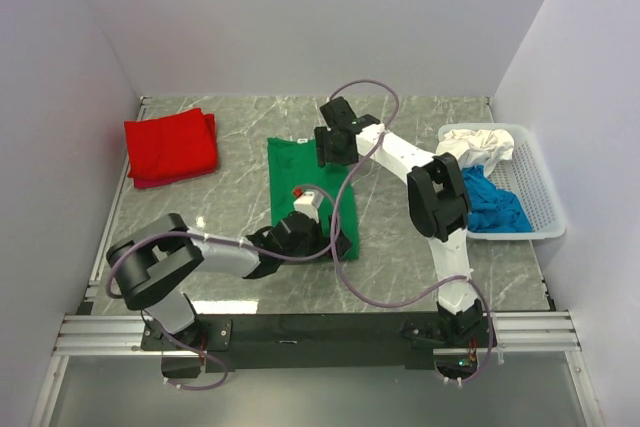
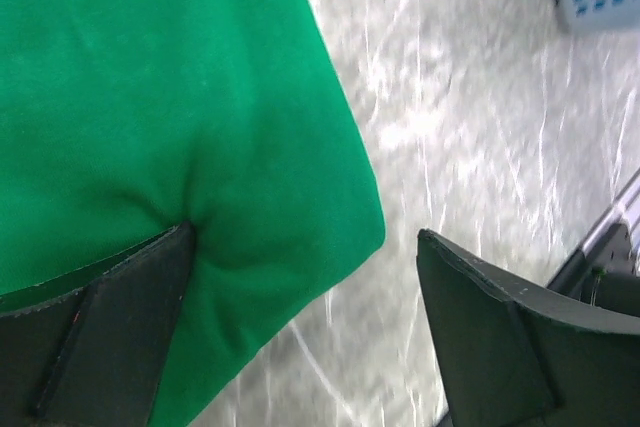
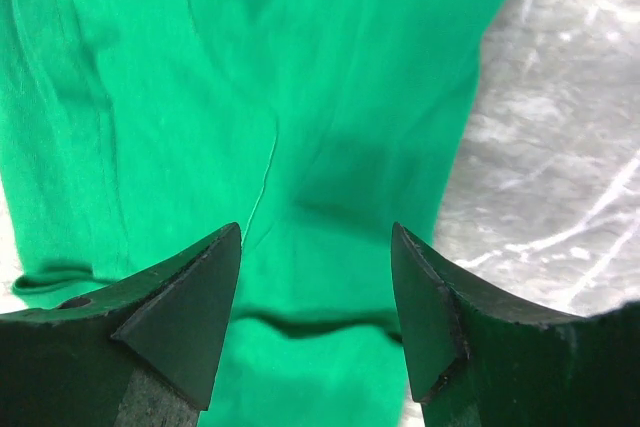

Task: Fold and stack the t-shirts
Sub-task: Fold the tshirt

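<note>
Folding is under way on the green shirt (image 1: 298,172), which lies as a long narrow strip at mid-worktop (image 1: 240,117), running near to far. The left pincer (image 2: 305,237) stands spread at the strip's near right corner. One finger (image 2: 110,337) presses a dimple into the cloth edge and the other hangs over bare marble, so closing would probably pinch that corner. The right pincer (image 3: 315,232) is spread over the far end, both fingers above cloth, gripping nothing. This placement suggests an end-to-end fold.

The red shirt (image 1: 170,147) lies folded at far left, presumably as the base of the stack. The blue shirt (image 1: 495,207) and white shirt (image 1: 480,145) lie crumpled in the basket (image 1: 545,219) at right.

In the top view the arms cover the strip's near end and part of its far end. Whether the right fingers touch the cloth cannot be told. A small white neck label can be made out at the far edge.
</note>
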